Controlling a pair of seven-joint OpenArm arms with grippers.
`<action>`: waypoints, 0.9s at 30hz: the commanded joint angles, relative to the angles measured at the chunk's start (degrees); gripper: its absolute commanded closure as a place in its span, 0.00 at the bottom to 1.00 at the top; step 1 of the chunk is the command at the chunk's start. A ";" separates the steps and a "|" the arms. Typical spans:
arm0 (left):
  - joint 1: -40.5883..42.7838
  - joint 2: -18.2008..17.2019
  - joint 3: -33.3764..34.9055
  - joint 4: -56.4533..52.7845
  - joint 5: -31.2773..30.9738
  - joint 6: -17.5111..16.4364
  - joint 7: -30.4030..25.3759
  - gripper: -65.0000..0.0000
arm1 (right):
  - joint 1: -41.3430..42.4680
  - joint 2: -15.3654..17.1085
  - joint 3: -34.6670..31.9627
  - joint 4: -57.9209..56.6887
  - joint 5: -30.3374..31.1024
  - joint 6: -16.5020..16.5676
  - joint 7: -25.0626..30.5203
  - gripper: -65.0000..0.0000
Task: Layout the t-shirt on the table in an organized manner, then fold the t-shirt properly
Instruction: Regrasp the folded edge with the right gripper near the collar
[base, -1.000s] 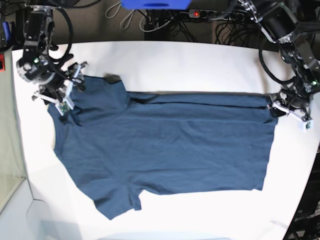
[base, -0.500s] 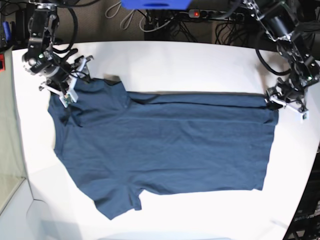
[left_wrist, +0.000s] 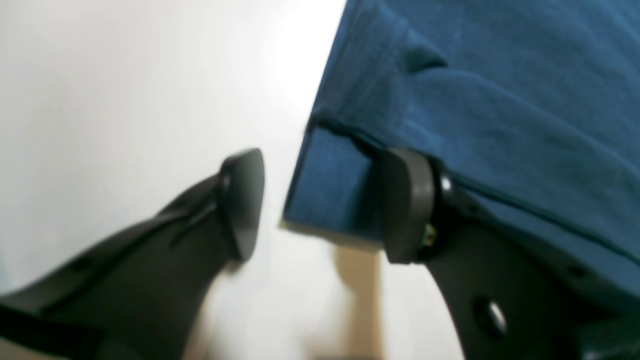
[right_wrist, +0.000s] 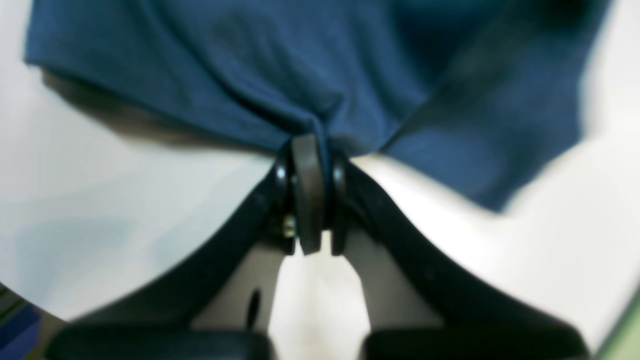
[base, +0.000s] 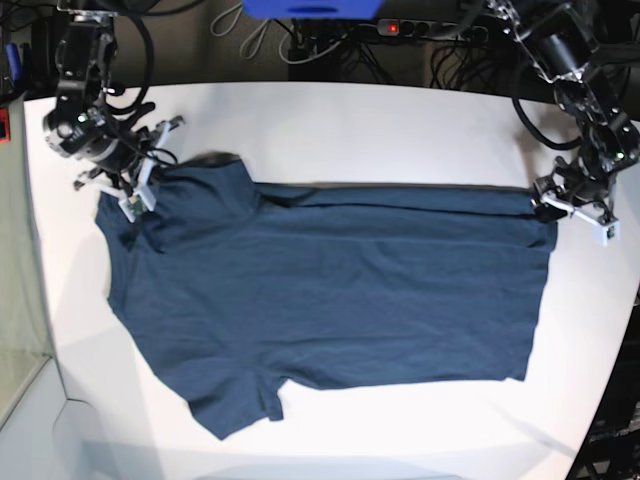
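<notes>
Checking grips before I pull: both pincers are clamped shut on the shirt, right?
Not quite. The right pincer is shut on the shirt, but the left wrist view shows the left pincer open, jaws apart around the shirt's corner.

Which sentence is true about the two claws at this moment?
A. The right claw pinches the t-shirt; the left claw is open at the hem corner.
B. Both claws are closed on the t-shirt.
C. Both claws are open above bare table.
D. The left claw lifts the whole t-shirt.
A: the right claw is pinched shut on a bunch of the t-shirt, while the left claw stands with its jaws apart around the hem corner.
</notes>
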 joint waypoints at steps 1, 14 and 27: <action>-0.03 -0.38 0.10 0.41 0.35 0.05 1.73 0.45 | 1.86 0.92 0.24 3.04 0.88 -0.05 1.25 1.00; 0.15 -0.38 0.10 0.85 0.35 -0.04 1.91 0.45 | 22.78 1.19 -4.42 -3.29 0.79 -0.05 -8.77 1.00; 0.24 -1.52 0.10 0.85 0.35 -0.04 2.00 0.45 | 28.85 0.92 -11.71 -16.56 0.71 -0.05 -8.42 1.00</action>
